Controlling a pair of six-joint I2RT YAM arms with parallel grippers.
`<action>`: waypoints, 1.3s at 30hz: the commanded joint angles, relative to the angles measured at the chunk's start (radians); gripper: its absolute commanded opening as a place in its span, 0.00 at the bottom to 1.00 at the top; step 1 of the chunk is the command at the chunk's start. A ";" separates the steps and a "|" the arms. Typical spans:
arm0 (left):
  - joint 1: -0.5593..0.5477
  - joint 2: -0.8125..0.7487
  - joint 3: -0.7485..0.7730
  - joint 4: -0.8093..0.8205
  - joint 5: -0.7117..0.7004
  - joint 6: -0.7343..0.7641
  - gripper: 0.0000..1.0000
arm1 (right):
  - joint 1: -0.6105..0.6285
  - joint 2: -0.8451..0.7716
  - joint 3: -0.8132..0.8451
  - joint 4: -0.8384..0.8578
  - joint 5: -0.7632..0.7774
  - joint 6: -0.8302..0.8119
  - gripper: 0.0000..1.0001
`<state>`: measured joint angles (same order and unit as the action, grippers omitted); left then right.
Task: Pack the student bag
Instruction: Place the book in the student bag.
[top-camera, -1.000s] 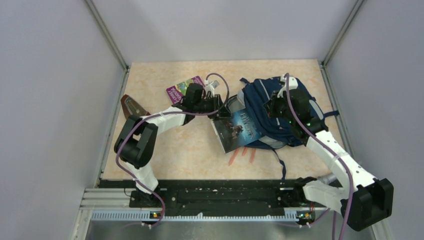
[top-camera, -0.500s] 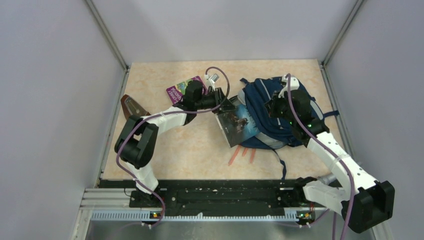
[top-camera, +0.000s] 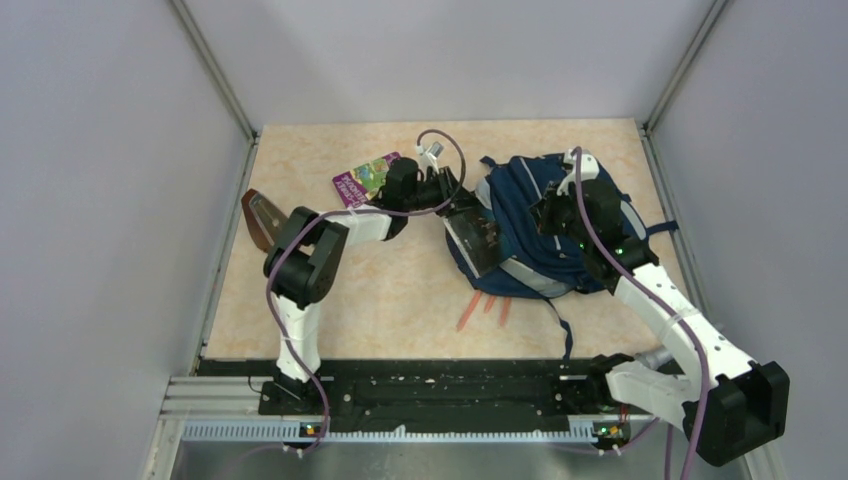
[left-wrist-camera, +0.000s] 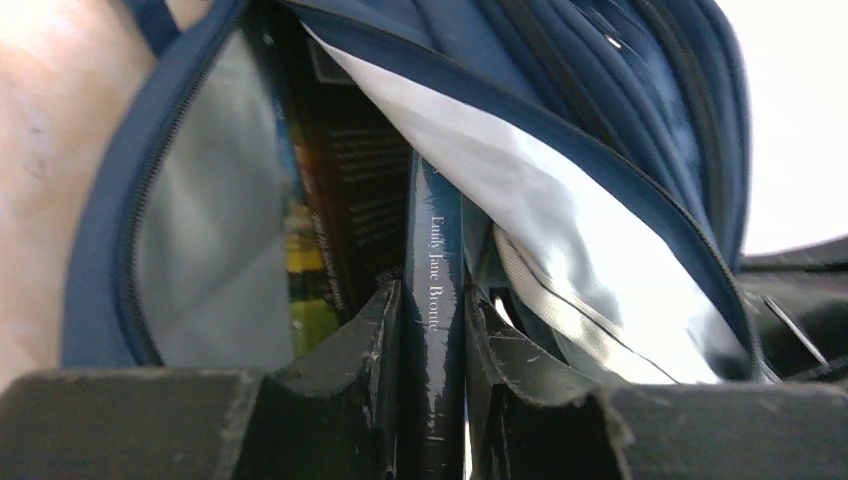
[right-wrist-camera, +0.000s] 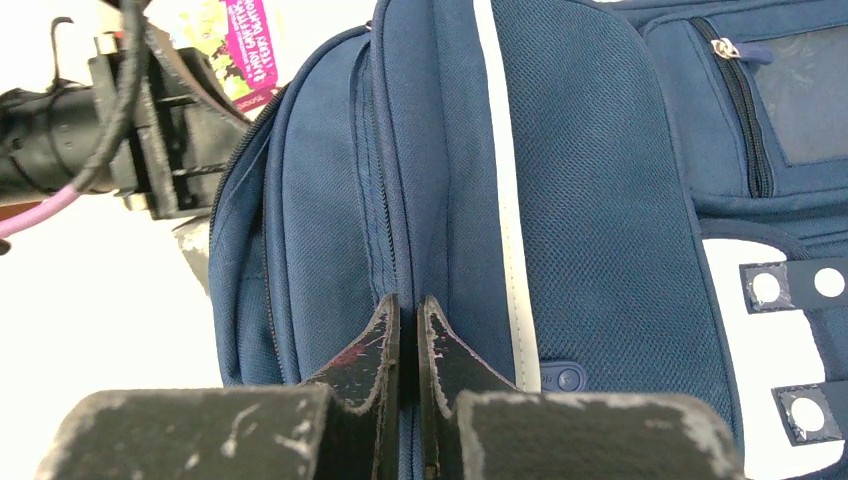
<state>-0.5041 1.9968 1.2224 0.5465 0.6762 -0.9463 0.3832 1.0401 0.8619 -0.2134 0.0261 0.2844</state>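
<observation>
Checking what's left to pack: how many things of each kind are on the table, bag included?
student bag: 1
books: 2 (dark book, purple book)
orange-red sticks: 3
brown flat object: 1
Total: 7

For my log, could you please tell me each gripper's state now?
Left gripper: closed on the book.
Right gripper: closed on a fold of the student bag.

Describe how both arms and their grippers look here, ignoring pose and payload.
The left arm and right arm have white links with bulky black joint housings and a purple cable running alongside. The left gripper and right gripper carry black wedge-shaped fingers, scuffed grey; the right pair shows reddish smears.
</observation>
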 joint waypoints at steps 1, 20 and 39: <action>0.005 0.029 0.116 0.088 -0.064 0.015 0.00 | 0.002 -0.053 0.025 0.139 -0.034 0.026 0.00; -0.068 0.055 0.168 -0.170 -0.371 0.244 0.41 | 0.002 -0.050 0.012 0.142 0.007 0.028 0.00; -0.198 -0.338 -0.188 -0.276 -0.634 0.335 0.72 | 0.002 -0.055 0.012 0.119 0.023 0.018 0.00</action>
<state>-0.6285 1.7367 1.0756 0.2337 0.0753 -0.6018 0.3832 1.0351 0.8448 -0.1951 0.0479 0.2924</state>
